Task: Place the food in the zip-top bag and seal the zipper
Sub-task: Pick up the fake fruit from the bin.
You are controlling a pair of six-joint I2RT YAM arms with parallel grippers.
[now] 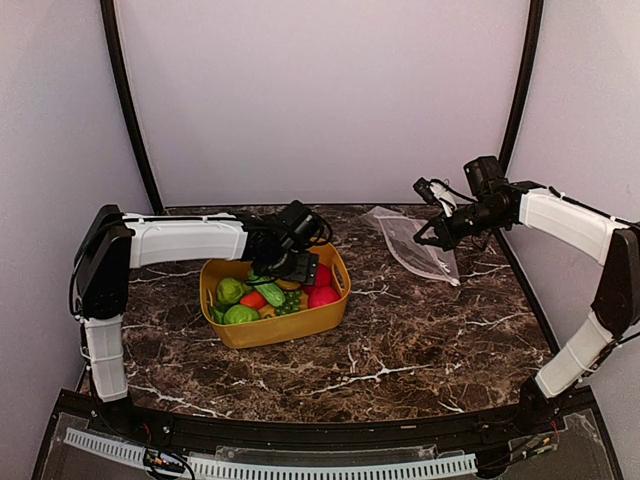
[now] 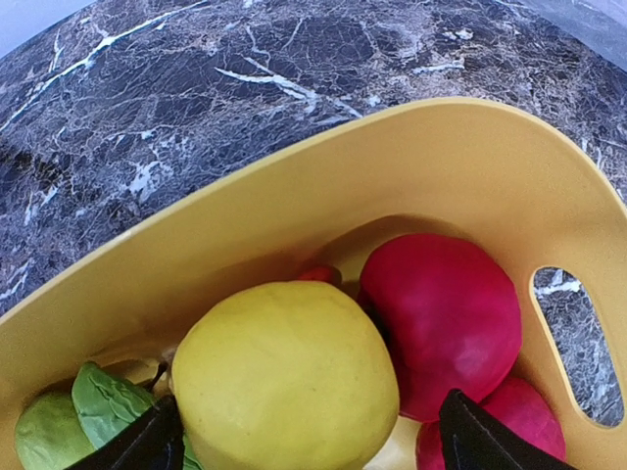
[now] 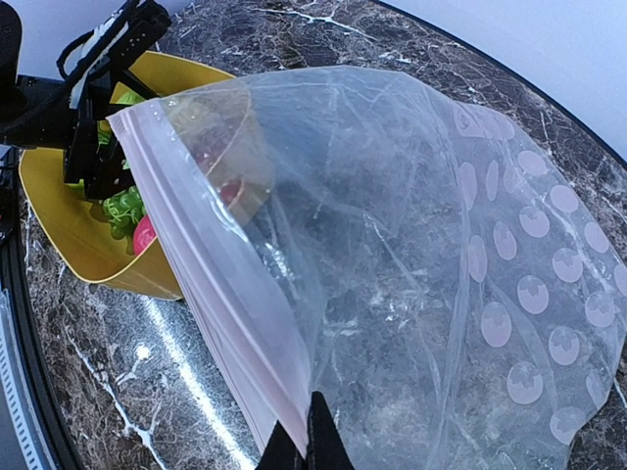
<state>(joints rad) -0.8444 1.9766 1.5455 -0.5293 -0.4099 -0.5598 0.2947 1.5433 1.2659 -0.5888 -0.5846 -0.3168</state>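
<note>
The food lies in a yellow tub (image 1: 275, 328): green round ones (image 1: 232, 291), red balls (image 1: 322, 292), a cucumber (image 1: 270, 293) and grapes (image 1: 289, 301). My left gripper (image 1: 285, 264) is down in the tub, open. In the left wrist view its fingers (image 2: 147, 443) straddle the yellow lemon (image 2: 284, 377), with a gap on the right side; red balls (image 2: 441, 318) lie beside it. My right gripper (image 1: 432, 233) is shut on the zip-top bag (image 1: 415, 247). In the right wrist view its fingertips (image 3: 309, 446) pinch the zipper (image 3: 211, 279), and the dotted bag (image 3: 421, 294) hangs lifted with its mouth partly open.
The tub wall (image 2: 294, 211) has a handle slot (image 2: 578, 343) at the right. The dark marble table (image 1: 400, 340) ends at a black frame at the front. A curved backdrop and black poles stand behind. The left arm's gripper and tub show at the far left of the right wrist view (image 3: 69, 225).
</note>
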